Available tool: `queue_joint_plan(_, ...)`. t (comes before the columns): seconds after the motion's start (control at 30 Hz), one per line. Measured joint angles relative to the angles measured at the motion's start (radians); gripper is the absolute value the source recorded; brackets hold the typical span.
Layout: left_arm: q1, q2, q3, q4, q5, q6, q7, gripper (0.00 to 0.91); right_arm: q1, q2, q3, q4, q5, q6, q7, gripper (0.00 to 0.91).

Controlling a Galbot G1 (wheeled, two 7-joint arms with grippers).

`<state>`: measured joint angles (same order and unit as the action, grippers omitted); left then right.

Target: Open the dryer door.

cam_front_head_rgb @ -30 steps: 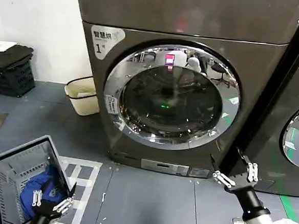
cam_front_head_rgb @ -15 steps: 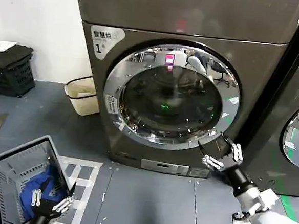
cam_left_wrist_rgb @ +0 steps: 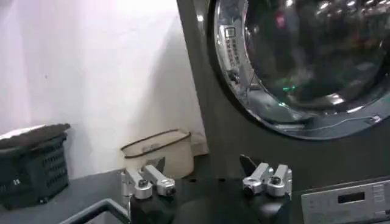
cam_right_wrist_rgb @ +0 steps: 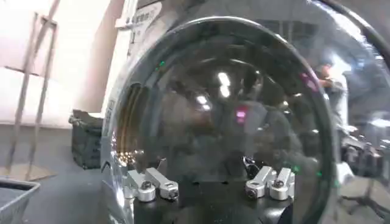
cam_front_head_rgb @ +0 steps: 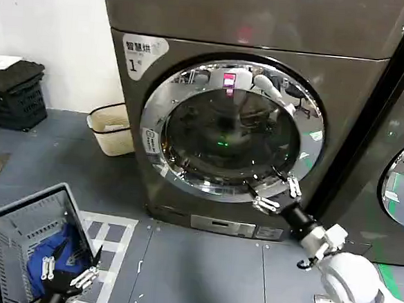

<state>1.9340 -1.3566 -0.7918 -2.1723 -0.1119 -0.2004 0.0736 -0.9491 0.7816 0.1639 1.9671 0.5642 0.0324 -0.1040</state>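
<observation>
You've got a grey basket (cam_front_head_rgb: pixel 22 239) with blue cloth (cam_front_head_rgb: pixel 60 252) bottom-left, a beige bin (cam_front_head_rgb: pixel 112 128) against the white wall (cam_front_head_rgb: pixel 51 23), black crates (cam_front_head_rgb: pixel 13 93) far left, and a second machine (cam_front_head_rgb: pixel 401 179) at right.

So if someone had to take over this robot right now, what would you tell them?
Right gripper: open, at the lower right of the dryer door's chrome ring, gripping nothing.
Left gripper: open, idle, low over the grey basket.
Dryer: door shut against its front.
Done: the reach to the door.
Left: probably catch the door's edge and swing it open.
</observation>
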Motion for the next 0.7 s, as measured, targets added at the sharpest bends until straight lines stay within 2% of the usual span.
queue_joint_plan(0.7, 0.007, -0.024, -0.023, -0.003, 0.008, -0.016, 0.003, 0.907, 0.345, 0.099, -0.321, -0.185, 0.011, -0.005, -0.013, 0.907)
